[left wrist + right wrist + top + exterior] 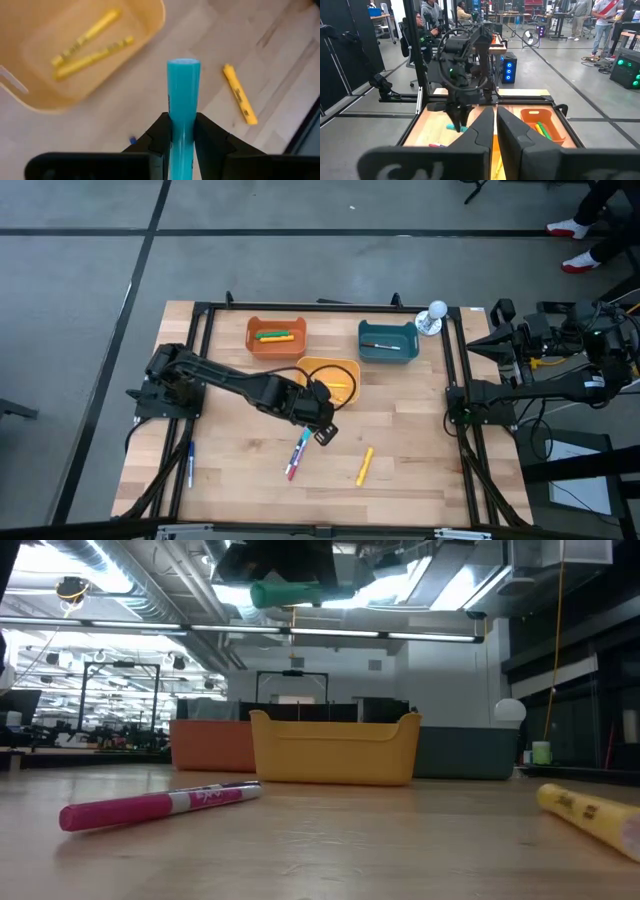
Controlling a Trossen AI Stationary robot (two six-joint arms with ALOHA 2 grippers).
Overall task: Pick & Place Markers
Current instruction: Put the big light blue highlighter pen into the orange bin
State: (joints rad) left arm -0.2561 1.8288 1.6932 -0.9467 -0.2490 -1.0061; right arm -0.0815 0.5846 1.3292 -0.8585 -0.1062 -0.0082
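Note:
My left gripper (325, 430) hangs above the middle of the table, just near of the yellow bin (330, 377), and is shut on a teal marker (183, 90). The marker also shows high up in the low view (290, 592). A pink marker (160, 805) and a blue one lie together on the table (297, 455), and a yellow marker (365, 465) lies to their right. Two yellow markers (90, 47) lie in the yellow bin. My right gripper (495, 125) is shut and empty, waiting at the table's right edge. My left gripper pinches the teal marker between its two fingers (160, 132), which come from above and point down. One end of the marker (183, 65) sticks out well past the fingers. The marker is level and lifted clear of the table.
An orange bin (276, 335) at the back holds green and yellow markers. A teal bin (388, 340) to its right holds one marker. A blue marker (190, 465) lies at the table's left edge. A white ball-shaped object (436, 312) stands at the back right.

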